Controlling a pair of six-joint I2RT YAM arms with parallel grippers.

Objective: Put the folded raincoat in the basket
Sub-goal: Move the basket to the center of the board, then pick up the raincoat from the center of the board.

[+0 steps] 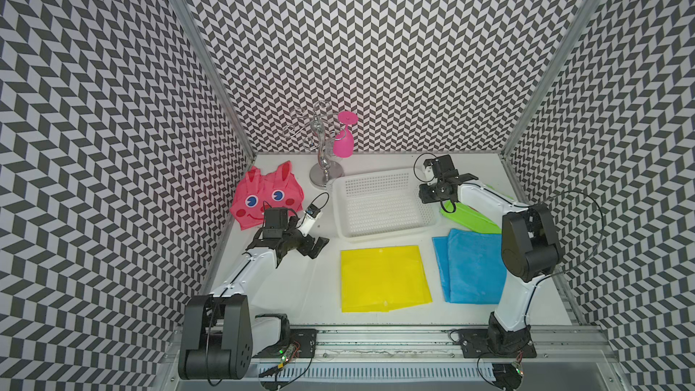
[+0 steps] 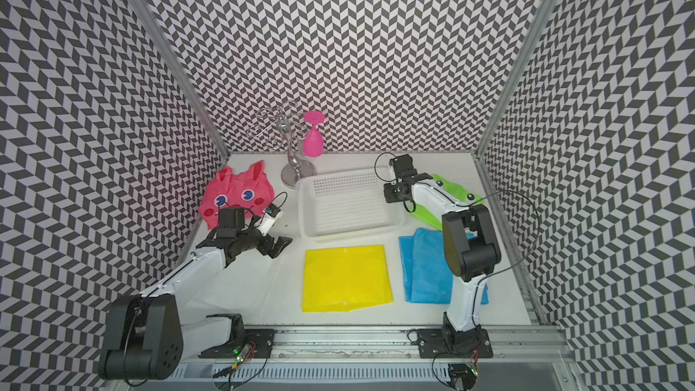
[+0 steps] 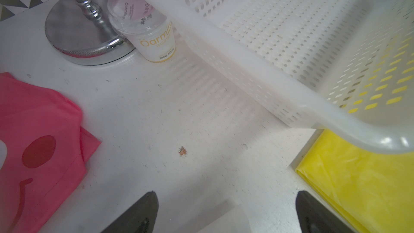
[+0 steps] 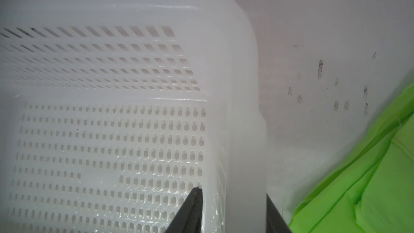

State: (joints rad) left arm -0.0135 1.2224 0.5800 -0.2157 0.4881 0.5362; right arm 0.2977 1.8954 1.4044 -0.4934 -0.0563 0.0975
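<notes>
White bench (image 1: 301,295), boxed in by chevron walls (image 1: 376,50) on three sides, a metal rail (image 1: 376,336) across the front edge. The basket (image 1: 380,204) sits centre-rear, long side facing the rail.

Four folded raincoats, all on the bench outside the basket. The yellow raincoat (image 1: 383,278) lies flat in front of it, rear edge just beside the basket's front wall. The blue raincoat (image 1: 470,268) is to its right, a thin bare strip between them. The green raincoat (image 1: 470,218) lies by the basket's right wall, partly under the right arm, and the right wrist view shows scuffed bare bench between the two. The pink raincoat (image 1: 263,197) is hard against the left wall.

At the back, a chrome rack (image 1: 323,167) holds a pink goblet (image 1: 344,141) upside down. Its base nearly meets the basket's rear corner, with a cup (image 3: 154,36) wedged between them.

Left hand (image 1: 315,248) hovers wide apart, holding nothing, over bare bench between the pink raincoat and the basket — the roomiest patch here, running forward to the rail.

Right hand (image 4: 233,198) straddles the basket's right rim, one finger inside and one outside — whether it pinches the wall I cannot tell.
</notes>
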